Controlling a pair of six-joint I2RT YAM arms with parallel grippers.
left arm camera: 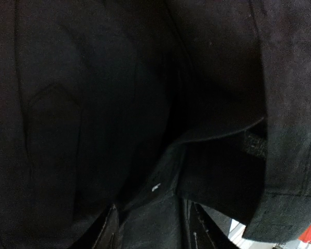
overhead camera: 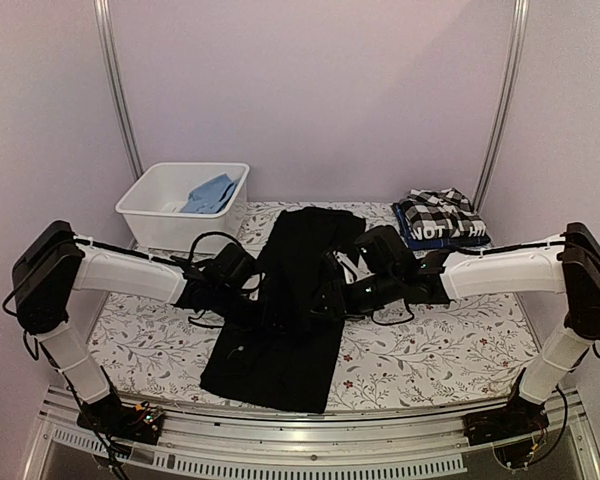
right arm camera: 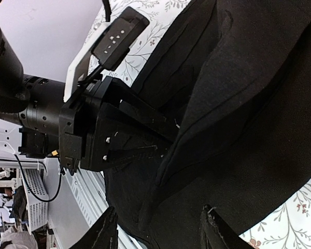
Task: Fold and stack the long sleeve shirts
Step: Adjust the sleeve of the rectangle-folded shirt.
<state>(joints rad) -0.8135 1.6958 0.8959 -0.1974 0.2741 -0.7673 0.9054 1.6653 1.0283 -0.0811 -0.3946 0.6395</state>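
The arms are crowding the middle of the table (overhead camera: 450, 340): the left gripper (overhead camera: 255, 292) and the right gripper (overhead camera: 330, 298) are facing each other over the black shirt (overhead camera: 280, 365), leaving only a narrow gap between them. A white bin (overhead camera: 145, 210) is blocking the back left corner, and the folded stack (overhead camera: 440, 220) is filling the back right. Between those two, the shirt's far end is lying low and flat. Bare floral tabletop is showing at the front left and front right, clear for a pass. Two metal poles (overhead camera: 115, 90) are rising behind the table.
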